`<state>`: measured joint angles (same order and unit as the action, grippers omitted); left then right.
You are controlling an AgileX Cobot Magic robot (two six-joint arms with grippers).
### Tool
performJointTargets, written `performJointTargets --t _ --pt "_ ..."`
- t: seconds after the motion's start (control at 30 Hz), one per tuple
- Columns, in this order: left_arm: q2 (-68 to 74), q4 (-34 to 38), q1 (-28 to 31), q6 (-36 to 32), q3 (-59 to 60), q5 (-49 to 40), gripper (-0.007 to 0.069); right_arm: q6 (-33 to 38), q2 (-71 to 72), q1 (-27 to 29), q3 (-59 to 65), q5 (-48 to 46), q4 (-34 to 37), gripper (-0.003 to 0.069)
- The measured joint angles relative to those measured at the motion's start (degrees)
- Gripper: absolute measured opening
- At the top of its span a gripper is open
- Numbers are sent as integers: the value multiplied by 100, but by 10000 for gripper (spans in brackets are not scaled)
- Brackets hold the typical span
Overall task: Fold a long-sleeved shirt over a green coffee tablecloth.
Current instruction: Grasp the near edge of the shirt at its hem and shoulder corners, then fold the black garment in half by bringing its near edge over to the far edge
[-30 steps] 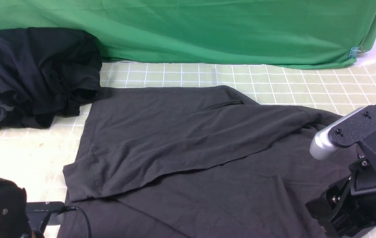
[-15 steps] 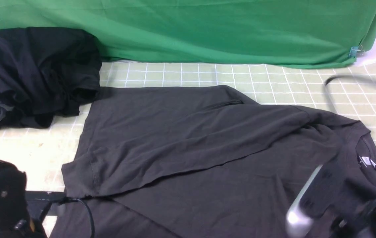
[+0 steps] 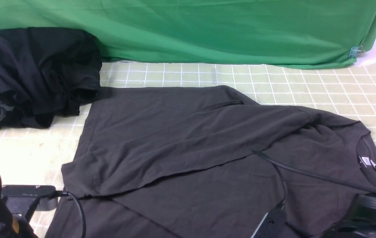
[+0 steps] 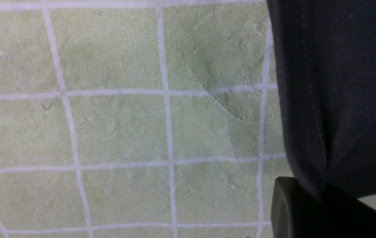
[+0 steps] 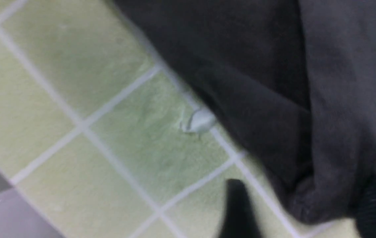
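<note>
The long-sleeved shirt (image 3: 188,132) lies spread on the green coffee tablecloth (image 3: 307,86), with one sleeve folded across its body. Its collar and white neck label (image 3: 366,162) are at the right. In the left wrist view my left gripper (image 4: 323,195) is shut on the stitched hem of the shirt (image 4: 350,82). In the blurred right wrist view my right gripper (image 5: 307,211) stands open, and a bunched edge of the shirt (image 5: 340,82) lies between its fingers. The front view shows only the arm bodies at the bottom corners.
A black mass of garments (image 3: 35,72) sits at the back left. Vivid green fabric (image 3: 208,29) with a metal clip (image 3: 355,51) hangs behind. The right arm's cable (image 3: 307,173) trails over the shirt. A small white scrap (image 5: 199,120) lies by the shirt's edge.
The right arm has dropped from beside the collar to the bottom edge of the front view, uncovering the collar and label. The left arm has risen a little at the bottom left.
</note>
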<state>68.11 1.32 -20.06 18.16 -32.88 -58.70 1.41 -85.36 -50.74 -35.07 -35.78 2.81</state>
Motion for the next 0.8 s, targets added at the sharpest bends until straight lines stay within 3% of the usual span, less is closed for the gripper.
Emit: performJointTargets --t 0.07,0.2,0.47,0.67,0.8 --pt "-45 45 0 -14 0 -79 15 -20 -27 0 -11 -18 -86 162" --pt "-367 185 0 -63 0 -418 15 -73 199 0 -6 -384 37 40" --pt "-1437 167 0 -33 -615 -1048 15 -381 1642 -2 -97 -1258 55 31" --pt "-903 -516 325 132 -2108 -915 15 -889 1925 62 -1326 -1806 -1313 30" --pt "86 -498 860 -88 -3034 -507 15 -606 1406 571 -2383 -1851 -1648 29"
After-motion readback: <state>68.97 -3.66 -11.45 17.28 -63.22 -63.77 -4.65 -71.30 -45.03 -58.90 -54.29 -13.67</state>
